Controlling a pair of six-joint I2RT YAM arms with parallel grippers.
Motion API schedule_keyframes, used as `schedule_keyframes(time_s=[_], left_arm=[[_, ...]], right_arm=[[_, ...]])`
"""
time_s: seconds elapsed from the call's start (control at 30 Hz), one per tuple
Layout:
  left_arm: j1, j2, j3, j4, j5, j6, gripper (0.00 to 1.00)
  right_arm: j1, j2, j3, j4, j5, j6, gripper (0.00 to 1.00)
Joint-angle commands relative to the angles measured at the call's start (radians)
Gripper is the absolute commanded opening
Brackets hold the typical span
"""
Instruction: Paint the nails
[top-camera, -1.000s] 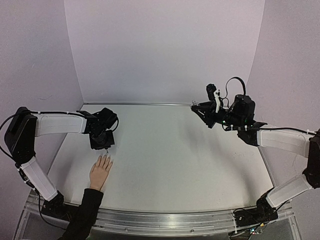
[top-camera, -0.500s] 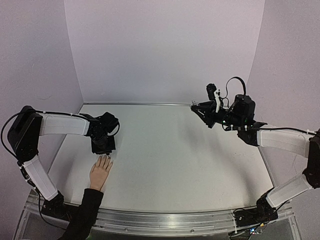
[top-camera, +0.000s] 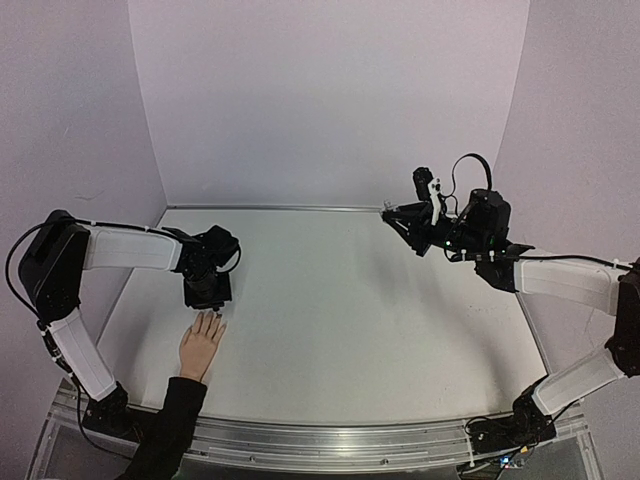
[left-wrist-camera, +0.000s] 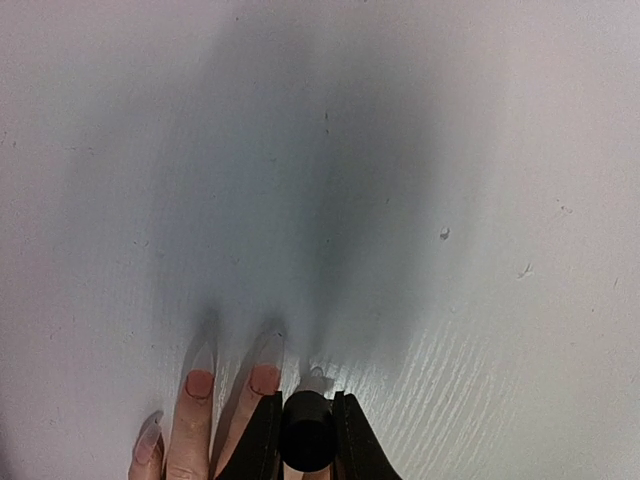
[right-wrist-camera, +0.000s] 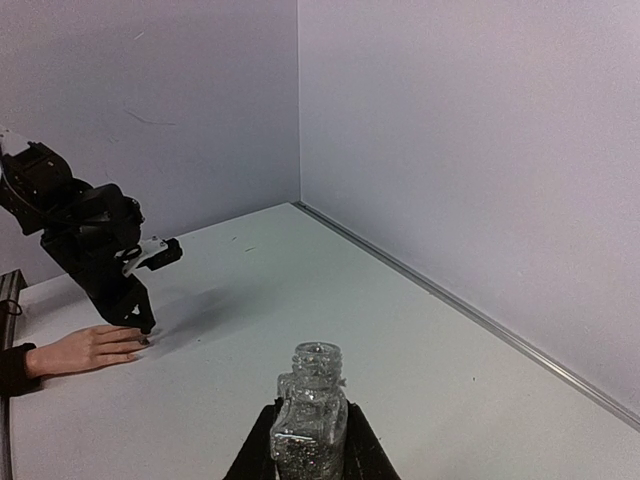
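The pale hand (top-camera: 200, 345) with a black sleeve lies flat at the table's near left, fingers close together. In the left wrist view two long nails (left-wrist-camera: 200, 380) (left-wrist-camera: 265, 375) show coral bases and clear tips. My left gripper (top-camera: 212, 302) is shut on a black brush cap (left-wrist-camera: 307, 435), right over the fingertips. The pale brush tip (left-wrist-camera: 316, 378) points down beside those nails; the finger under it is mostly hidden. My right gripper (top-camera: 398, 218) is raised at the back right, shut on an open glitter polish bottle (right-wrist-camera: 310, 415), held upright.
The right wrist view shows the left arm (right-wrist-camera: 85, 235) over the hand (right-wrist-camera: 85, 350), and a metal strip (right-wrist-camera: 470, 315) where the white table meets the back wall. Purple walls enclose the table on three sides.
My left gripper has moved slightly nearer and down onto the fingertips of the hand. The right arm and bottle have not moved.
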Motion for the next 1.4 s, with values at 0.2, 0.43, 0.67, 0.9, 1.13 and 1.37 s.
schedule_keyframes(time_s=[0.2,0.43,0.67,0.9,1.13,1.37], left_arm=[[0.006,0.022,0.052,0.019,-0.026,0.02,0.0],[0.007,0.033,0.064,0.026,-0.033,0.035,0.0],[0.014,0.05,0.094,0.024,-0.07,0.072,0.0],[0.018,0.017,0.172,-0.027,-0.108,0.109,0.0],[-0.002,-0.061,0.1,-0.039,-0.058,0.06,0.0],[-0.012,-0.04,0.062,-0.034,-0.022,0.047,0.0]], right_arm=[[-0.003,0.003,0.04,0.047,-0.004,0.003,0.0],[-0.003,0.005,0.041,0.046,-0.003,0.002,0.0],[-0.003,0.001,0.04,0.047,-0.001,0.001,0.0],[-0.003,-0.007,0.042,0.047,-0.006,0.006,0.0],[-0.003,-0.009,0.044,0.048,-0.02,0.018,0.0],[-0.003,-0.013,0.04,0.051,-0.025,0.024,0.0]])
